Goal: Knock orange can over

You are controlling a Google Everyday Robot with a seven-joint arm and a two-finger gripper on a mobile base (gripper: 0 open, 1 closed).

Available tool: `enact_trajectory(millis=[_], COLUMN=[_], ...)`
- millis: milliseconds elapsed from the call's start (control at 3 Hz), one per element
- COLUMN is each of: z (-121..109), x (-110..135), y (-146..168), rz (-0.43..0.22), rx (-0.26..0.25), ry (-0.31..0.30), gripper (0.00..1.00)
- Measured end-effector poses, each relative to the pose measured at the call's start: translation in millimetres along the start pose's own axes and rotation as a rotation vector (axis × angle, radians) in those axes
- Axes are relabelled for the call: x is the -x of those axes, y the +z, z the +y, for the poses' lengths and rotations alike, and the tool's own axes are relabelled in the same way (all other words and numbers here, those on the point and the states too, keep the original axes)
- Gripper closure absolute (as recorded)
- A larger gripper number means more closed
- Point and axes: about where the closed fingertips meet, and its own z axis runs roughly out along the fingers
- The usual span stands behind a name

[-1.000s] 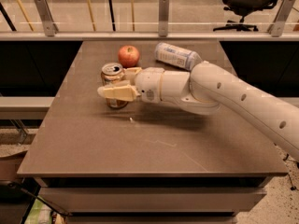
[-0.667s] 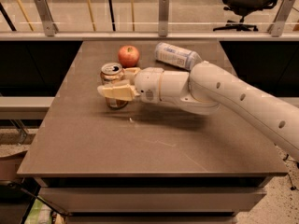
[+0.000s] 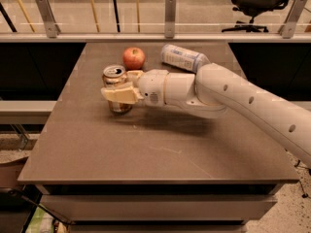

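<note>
- The orange can [image 3: 114, 74] stands upright on the surface [image 3: 146, 149], at about 10 o'clock from the surface's middle and well in from the edges.
- The gripper [image 3: 116, 85] is at the can, on an arm [image 3: 243, 96] that reaches in from 4 o'clock.
- Its fingers [image 3: 119, 94] are at the can. The near one lies across the front of the can's body, and the far one sits by the rim at the can's 2 o'clock.
- The can looks to be at the jaws, with a finger touching it. I cannot tell whether both pads press on it or whether it is clamped.
- An apple [image 3: 133, 58] sits just beyond the can at its 1 o'clock. A clear bottle [image 3: 182, 57] lies on its side further off at 2 o'clock.
- Handling, as a judgement: a small metal drink can is rigid and slick-walled. If empty it is very light, and if full it has some heft. Either way it has a narrow base and a high centre, so it should tip readily.
- Smooth metal on this flat surface may slide before it topples if pushed low down.
- No firm hold is needed. The best contact is high on the wall, near the silver top, with a sideways sweep toward 9 o'clock, where the surface lies bare.
- Risks: a push toward 1 o'clock would drive the can into the apple. Once down, the can may roll.
</note>
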Motion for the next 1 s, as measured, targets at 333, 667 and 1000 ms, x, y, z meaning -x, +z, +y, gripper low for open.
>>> enact_trajectory(millis=[333,667,1000], z=[-4.8,-11.3,-15.6], x=[10.7,26.3,38.3], y=[-13.6,-35.4,-58.3], rz=[0.036,0.089,0.14], rx=[-0.032,-0.081,-0.125], ry=[-0.01,-0.023,-0.033], gripper=[1.0,1.0,1.0])
